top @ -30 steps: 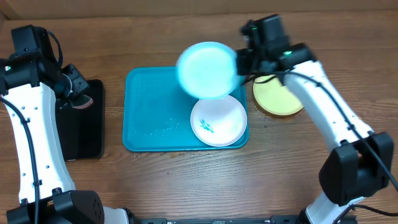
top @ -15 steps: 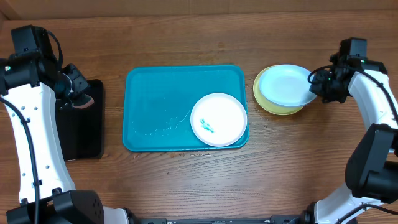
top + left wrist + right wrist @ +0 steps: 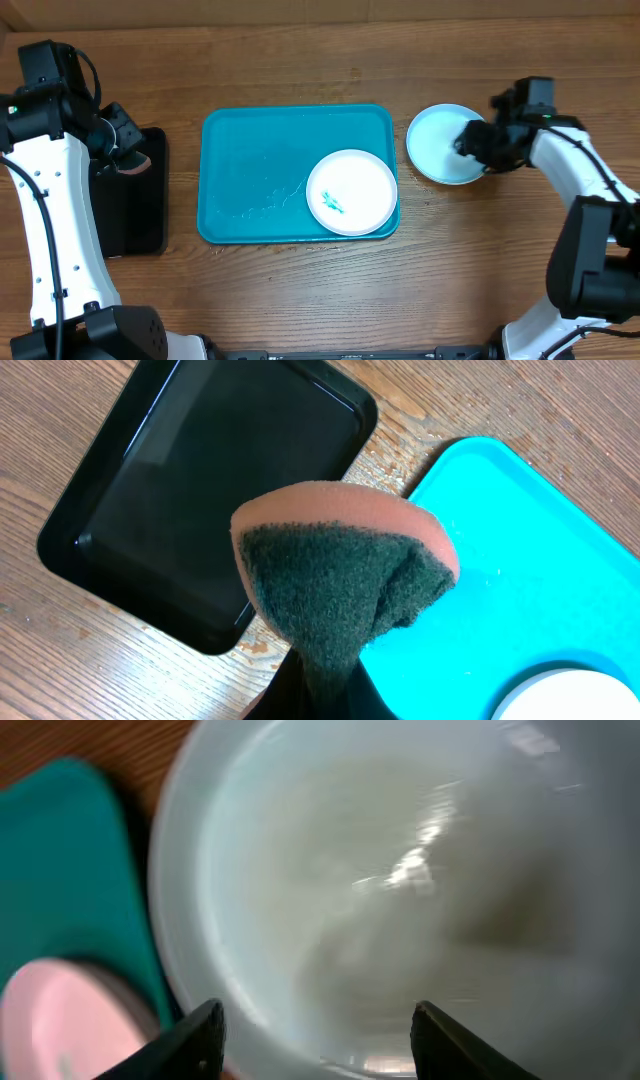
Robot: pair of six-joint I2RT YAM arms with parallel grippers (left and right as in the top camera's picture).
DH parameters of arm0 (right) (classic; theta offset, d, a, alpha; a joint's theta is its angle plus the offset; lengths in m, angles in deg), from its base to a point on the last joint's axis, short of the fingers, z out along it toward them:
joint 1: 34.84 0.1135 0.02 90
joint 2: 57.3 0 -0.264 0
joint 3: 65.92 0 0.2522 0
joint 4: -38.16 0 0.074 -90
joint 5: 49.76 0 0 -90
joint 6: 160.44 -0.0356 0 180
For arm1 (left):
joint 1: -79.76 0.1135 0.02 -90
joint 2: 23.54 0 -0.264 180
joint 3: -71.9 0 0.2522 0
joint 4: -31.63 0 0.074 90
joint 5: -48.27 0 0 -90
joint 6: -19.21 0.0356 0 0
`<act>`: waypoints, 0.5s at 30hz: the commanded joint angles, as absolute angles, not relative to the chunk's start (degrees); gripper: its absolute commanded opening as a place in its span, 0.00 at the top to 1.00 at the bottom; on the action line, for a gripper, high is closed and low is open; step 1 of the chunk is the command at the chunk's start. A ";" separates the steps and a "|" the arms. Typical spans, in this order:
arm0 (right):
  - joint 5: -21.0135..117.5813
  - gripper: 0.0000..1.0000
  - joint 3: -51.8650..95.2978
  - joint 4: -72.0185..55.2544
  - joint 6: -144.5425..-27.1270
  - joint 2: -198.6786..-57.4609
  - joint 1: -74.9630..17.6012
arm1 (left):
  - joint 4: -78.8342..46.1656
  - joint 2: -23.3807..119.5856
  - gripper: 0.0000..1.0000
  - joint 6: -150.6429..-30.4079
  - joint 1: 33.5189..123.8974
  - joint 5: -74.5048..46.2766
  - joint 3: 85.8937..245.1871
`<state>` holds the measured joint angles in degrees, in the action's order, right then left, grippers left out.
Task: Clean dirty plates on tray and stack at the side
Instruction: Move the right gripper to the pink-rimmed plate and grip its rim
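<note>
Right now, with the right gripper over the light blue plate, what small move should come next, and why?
Probably lift the right gripper clear and swing it toward the white plate. Its jaws stand open over the light blue plate, which lies beside the tray, so that one looks released. The white plate sits on the tray with a green-blue smear.

Right wrist view blurred: light blue plate [image 3: 400, 890] under right gripper [image 3: 318, 1025] runs off top and right edges; white plate [image 3: 60, 1025] to its left is cropped. Sponge [image 3: 345, 585] hides left gripper [image 3: 127, 152] jaws; smear on the 1 white plate too small to tell.
</note>
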<state>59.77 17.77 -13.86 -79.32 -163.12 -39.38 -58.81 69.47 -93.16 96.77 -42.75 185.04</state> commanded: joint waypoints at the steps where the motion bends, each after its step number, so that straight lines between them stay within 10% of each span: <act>1: 75.68 0.39 17.22 -12.79 -69.73 -162.88 -32.10 | -58.57 69.84 0.96 -94.14 96.99 -41.52 184.82; 15: 41.74 0.24 17.20 -4.66 -59.56 -163.05 -8.82 | -58.57 69.88 0.96 -94.14 96.99 -41.44 184.80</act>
<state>51.70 17.57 -6.01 -61.95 -163.12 -9.50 -58.84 69.47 -93.16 96.77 -42.29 185.04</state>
